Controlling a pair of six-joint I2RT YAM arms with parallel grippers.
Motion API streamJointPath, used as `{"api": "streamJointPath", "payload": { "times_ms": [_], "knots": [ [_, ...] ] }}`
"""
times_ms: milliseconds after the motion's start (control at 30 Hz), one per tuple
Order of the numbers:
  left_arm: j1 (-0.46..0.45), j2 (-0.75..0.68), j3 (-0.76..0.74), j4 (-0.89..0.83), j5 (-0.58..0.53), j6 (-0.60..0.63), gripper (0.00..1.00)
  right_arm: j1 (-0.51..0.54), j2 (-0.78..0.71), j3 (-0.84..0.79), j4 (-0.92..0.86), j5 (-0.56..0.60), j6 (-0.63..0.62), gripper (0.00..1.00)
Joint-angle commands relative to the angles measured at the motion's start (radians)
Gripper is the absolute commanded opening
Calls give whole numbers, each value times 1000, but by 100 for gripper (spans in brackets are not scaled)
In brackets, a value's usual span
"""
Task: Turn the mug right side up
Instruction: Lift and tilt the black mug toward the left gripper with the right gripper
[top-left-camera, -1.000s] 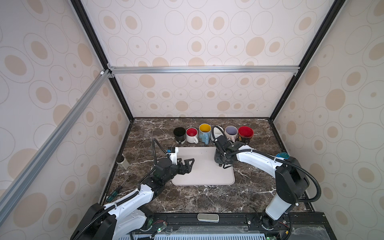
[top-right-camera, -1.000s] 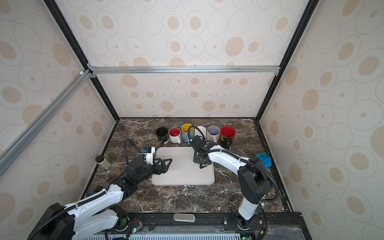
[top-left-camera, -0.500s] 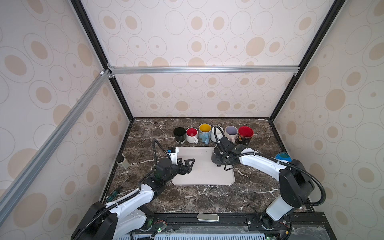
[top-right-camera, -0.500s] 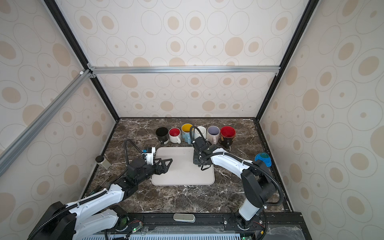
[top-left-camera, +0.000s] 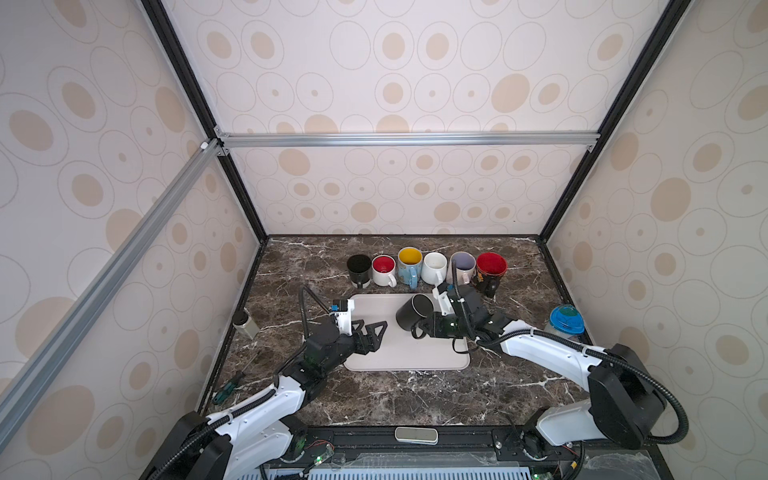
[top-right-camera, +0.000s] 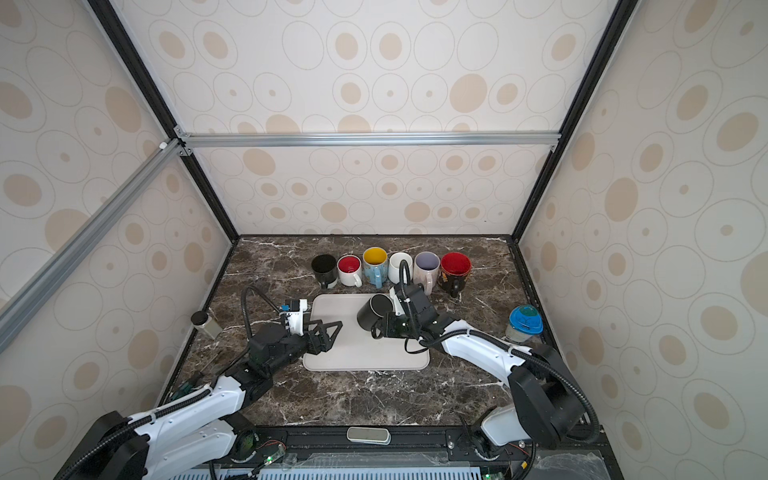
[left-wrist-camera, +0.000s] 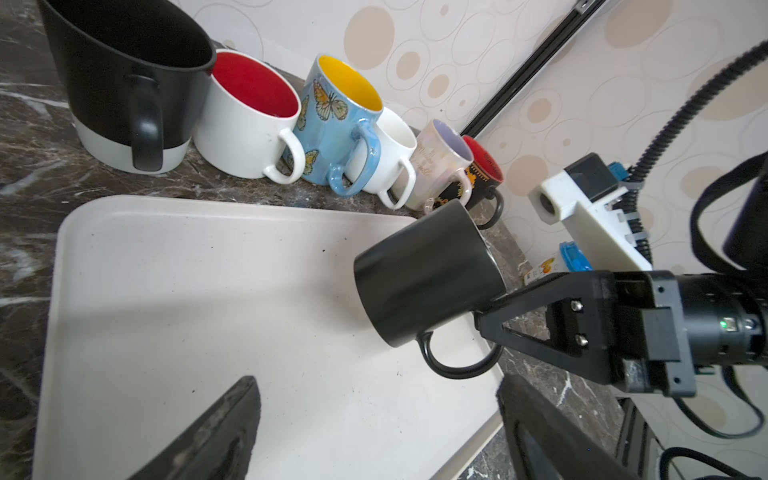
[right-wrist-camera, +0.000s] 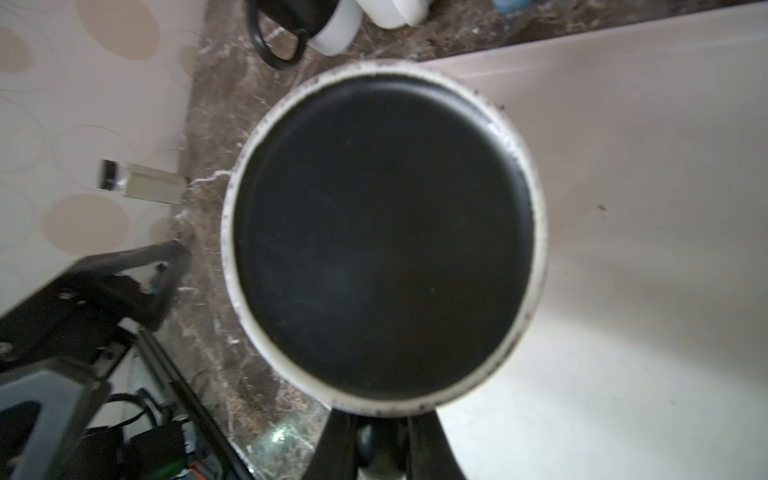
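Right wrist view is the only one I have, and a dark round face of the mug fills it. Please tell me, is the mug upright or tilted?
Observer: Tilted. In the left wrist view the black mug leans at an angle above the tray.
Operator: Where do the right jaws hold it?
Observer: The right gripper is shut on the mug's handle, which points toward the table's front.
Operator: And the other arm?
Observer: The left gripper is open over the tray's left part, apart from the mug.
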Motion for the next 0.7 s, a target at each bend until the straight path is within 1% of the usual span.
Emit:
{"api": "streamJointPath", "payload": {
  "times_ms": [0, 67, 167, 267, 300, 367, 433, 533, 567, 667],
  "knots": [
    [-3, -82, -31, 131, 47, -35, 90, -23, -66, -15, 306, -136, 66, 0],
    [1, -121, -63, 194, 68, -64, 90, -33, -72, -36, 407, -183, 104, 0],
    [16, -153, -98, 315, 141, -129, 90, -44, -72, -58, 541, -236, 154, 0],
    [48, -142, -148, 553, 256, -256, 91, -52, -67, -90, 697, -277, 223, 0],
    [60, -124, -158, 642, 306, -311, 92, -51, -63, -99, 752, -293, 245, 0],
    [76, -62, -170, 798, 363, -408, 91, -54, -55, -116, 855, -319, 299, 0],
    [82, 14, -184, 989, 393, -510, 91, -54, -42, -122, 935, -347, 346, 0],
    [82, 170, -186, 1277, 424, -643, 88, -54, -9, -125, 1071, -394, 434, 0],
    [84, 212, -172, 1298, 435, -677, 85, -52, 7, -121, 1104, -411, 461, 0],
    [79, 255, -142, 1298, 443, -680, 78, -51, 35, -121, 1200, -436, 529, 0]
  ]
}}
